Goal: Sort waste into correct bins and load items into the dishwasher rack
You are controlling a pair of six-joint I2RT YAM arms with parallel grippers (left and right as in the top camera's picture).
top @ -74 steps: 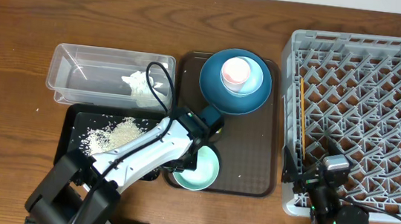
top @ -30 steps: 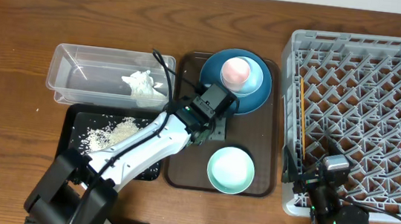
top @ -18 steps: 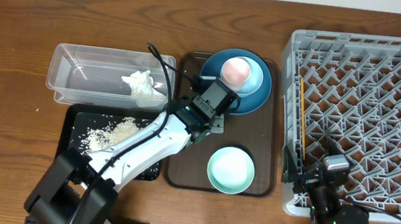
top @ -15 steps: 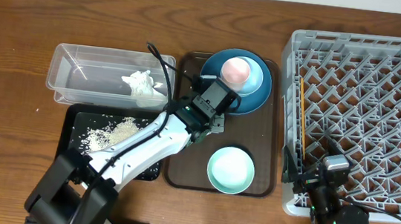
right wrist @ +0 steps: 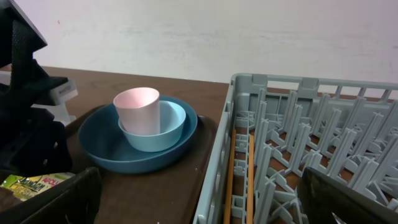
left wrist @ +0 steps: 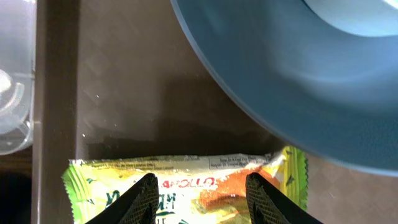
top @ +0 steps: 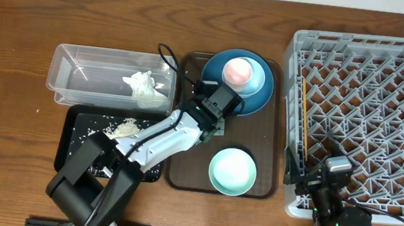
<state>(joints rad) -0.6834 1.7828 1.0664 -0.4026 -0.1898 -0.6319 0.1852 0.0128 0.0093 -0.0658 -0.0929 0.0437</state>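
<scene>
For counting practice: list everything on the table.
tub: one, clear, left
napkin: one, white, in tub
black tray: one, black, front left
rice: loose, white, black tray
brown tray: one, brown, centre
plate: one, navy, brown tray
blue bowl: one, blue, on plate
cup: one, pink, in blue bowl
mint bowl: one, mint, brown tray
wrapper: one, yellow-green, brown tray
rack: one, grey, right
left gripper: one, black, open over wrapper
right gripper: one, black, open by rack
</scene>
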